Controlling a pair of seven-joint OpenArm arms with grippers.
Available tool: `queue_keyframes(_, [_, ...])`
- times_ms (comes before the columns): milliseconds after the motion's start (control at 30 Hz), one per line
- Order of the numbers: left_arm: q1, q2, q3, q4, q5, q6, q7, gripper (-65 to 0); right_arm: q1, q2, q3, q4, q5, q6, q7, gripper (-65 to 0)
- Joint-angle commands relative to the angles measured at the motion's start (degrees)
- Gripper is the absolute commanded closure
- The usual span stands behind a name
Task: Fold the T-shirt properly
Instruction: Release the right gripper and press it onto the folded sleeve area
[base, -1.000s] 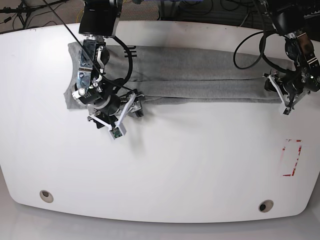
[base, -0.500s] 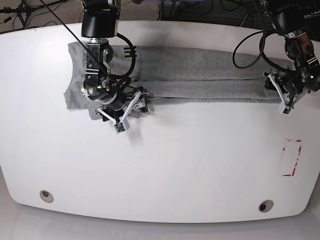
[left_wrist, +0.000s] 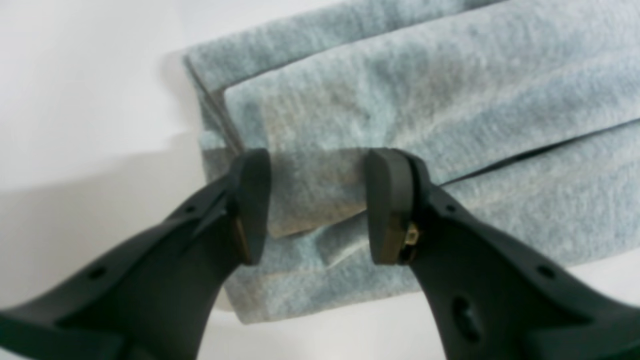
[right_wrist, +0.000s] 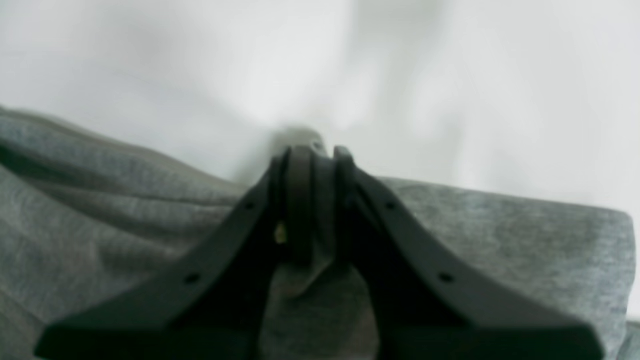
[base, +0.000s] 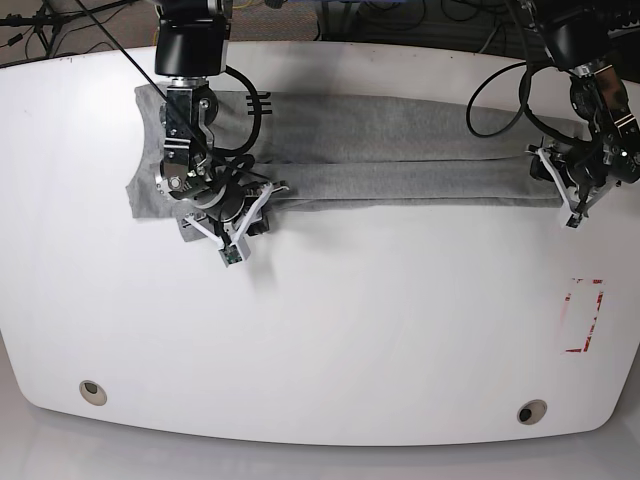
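Note:
The grey T-shirt (base: 400, 150) lies folded into a long strip across the far side of the white table (base: 350, 330). My right gripper (base: 266, 192) is at the strip's near edge, close to its left end. In the right wrist view this gripper (right_wrist: 318, 160) is shut, with a pinch of the T-shirt (right_wrist: 100, 200) between its pads. My left gripper (base: 538, 165) is at the strip's right end. Up close it (left_wrist: 317, 200) stands open, its pads hovering above the flat folded end of the T-shirt (left_wrist: 450, 75).
A red-outlined rectangle (base: 585, 315) is marked on the table at the right. Two round holes (base: 92, 392) (base: 532, 412) sit near the front edge. Cables trail behind the table's far edge.
My right gripper has closed on the shirt's near edge, and its wrist has shifted slightly left and back. The left arm has not moved.

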Motion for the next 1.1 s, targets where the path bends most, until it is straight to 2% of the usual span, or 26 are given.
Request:
queue_keyframes(0, [-0.72, -0.96, -0.14, 0.76, -0.36, -0.06, -0.42, -27.5, 0.85, 0.22, 0.2, 3.21, 1.06, 0.27, 1.1, -5.2])
queue_keyframes(400, [-0.72, -1.05, -0.14, 0.67, -0.27, -0.06, -0.6, -27.5, -7.68, -0.84, 0.2, 21.68, 1.15, 0.1, -5.76, -5.4])
queue_keyframes(633, [-0.72, -1.13, -0.14, 0.67, -0.18, -0.06, -0.6, -27.5, -15.59, -2.07, 0.02, 29.59, 1.15, 0.1, -6.2, -5.4])
queue_keyframes(867, [-0.72, -1.05, -0.05, 0.67, -0.18, -0.06, -0.6, -27.5, -20.34, -2.16, 0.2, 30.64, 1.15, 0.1, -6.02, -5.9])
queue_keyframes(967, [-0.72, -1.05, -0.05, 0.67, -0.1, -0.06, -0.6, -27.5, -21.22, -2.95, 0.29, 30.64, 1.15, 0.1, -5.58, -10.6])
queue_keyframes(1067, [-0.72, -1.05, -0.05, 0.67, -0.1, -0.06, -0.6, -27.5, -22.8, -3.47, 0.29, 30.73, 1.15, 0.1, -4.88, -21.6])
